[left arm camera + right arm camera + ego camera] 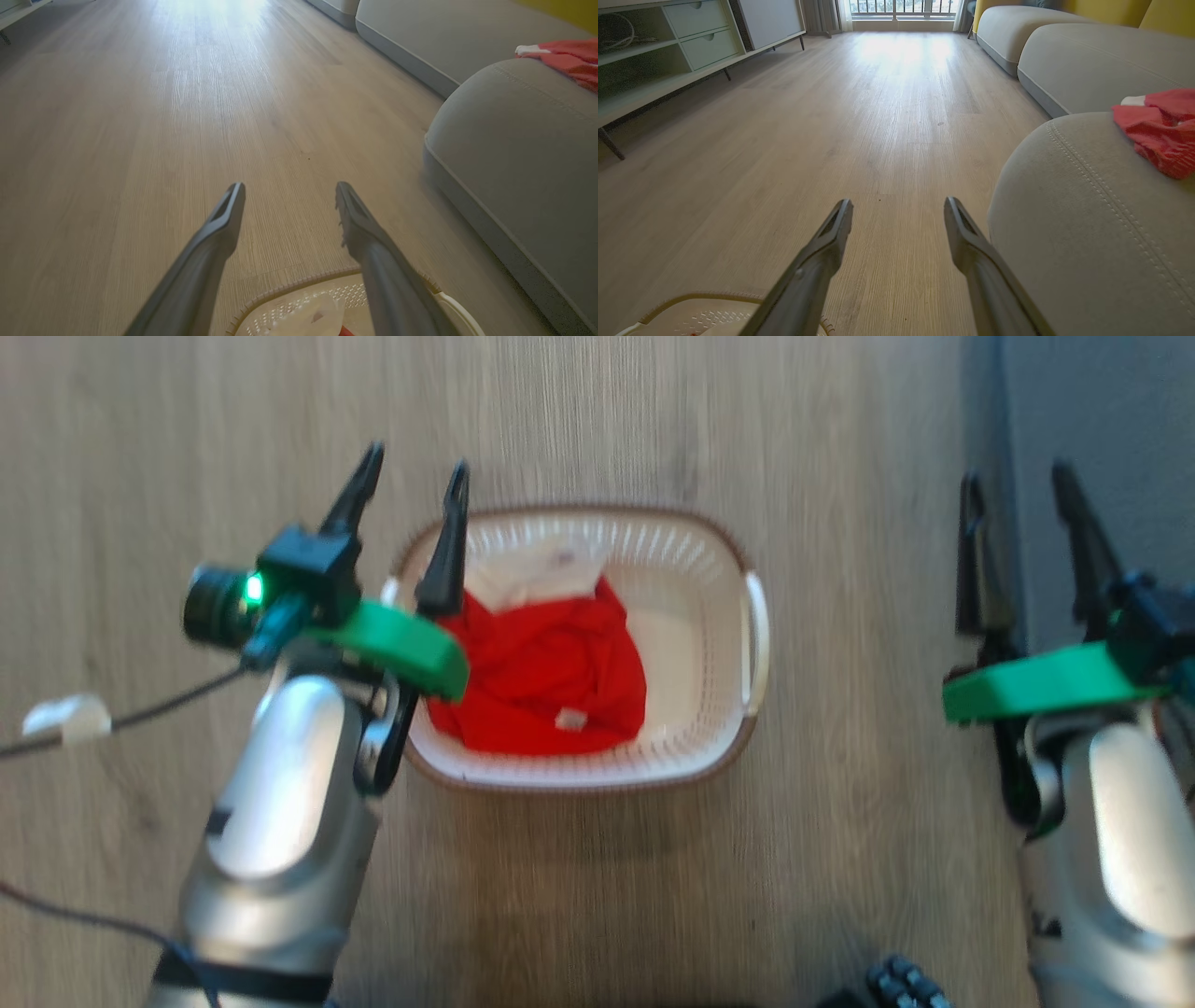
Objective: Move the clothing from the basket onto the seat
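The cream basket [714, 588] with a brown rim stands on the wood floor, holding red clothing [551, 672] and a white cloth piece [546, 574] at its far side. My left gripper [415, 481] hovers open over the basket's left rim, empty. Off to the right, my right gripper [1018, 490] is open and empty beside the grey seat [1102, 448]. Another red garment [1160, 130] lies on the seat [1087, 224]. In the left wrist view the basket's rim [289, 287] shows below the open left gripper [289, 189], with the seat [514, 154] and the red garment [570, 58] to the right.
A black cable with a white tag [65, 719] runs off to the left from my left gripper's camera. A low cabinet with drawers [677, 42] lines the far left wall. More grey sofa sections [1064, 60] stand further back. A dark wheel part [901, 985] shows at the bottom edge.
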Available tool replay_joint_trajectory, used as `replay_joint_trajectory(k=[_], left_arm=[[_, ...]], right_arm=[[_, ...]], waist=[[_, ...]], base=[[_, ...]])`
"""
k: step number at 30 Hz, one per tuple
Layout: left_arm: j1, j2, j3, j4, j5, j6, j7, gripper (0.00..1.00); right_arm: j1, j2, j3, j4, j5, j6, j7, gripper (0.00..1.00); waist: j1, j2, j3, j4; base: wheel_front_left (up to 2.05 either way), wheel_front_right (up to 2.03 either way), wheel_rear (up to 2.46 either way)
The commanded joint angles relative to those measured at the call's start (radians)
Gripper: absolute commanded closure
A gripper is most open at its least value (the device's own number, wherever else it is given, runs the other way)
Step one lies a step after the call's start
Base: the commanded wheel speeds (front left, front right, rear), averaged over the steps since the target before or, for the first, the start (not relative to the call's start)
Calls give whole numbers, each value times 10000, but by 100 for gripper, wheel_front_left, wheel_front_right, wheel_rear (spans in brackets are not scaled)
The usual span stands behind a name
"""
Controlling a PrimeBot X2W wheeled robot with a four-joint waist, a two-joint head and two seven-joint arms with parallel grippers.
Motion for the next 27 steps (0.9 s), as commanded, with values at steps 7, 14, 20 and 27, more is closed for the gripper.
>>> replay_joint_trajectory(k=[7,14,20,27], left_arm=[[-1734,108,-792,780,756,91,-51,0],[-3395,108,-2417,3034,877,503,803,0],[-4626,108,-3688,4921,1103,675,2580,0],[-5594,108,-4457,6261,768,508,3686,0]], right_arm=[[-1032,7,13,-739,28,-2,-66,0],[-1252,7,91,-693,151,-2,-67,0],[-1329,7,184,-717,416,-2,-67,0],[-1487,7,314,-795,596,-2,-67,0]], waist=[[-4,0,3419,-129],[-4,0,3850,-240],[-4,0,4077,-490],[-4,0,4543,-844]], base=[[0,0,0],[0,0,0],[0,0,0],[0,0,0]])
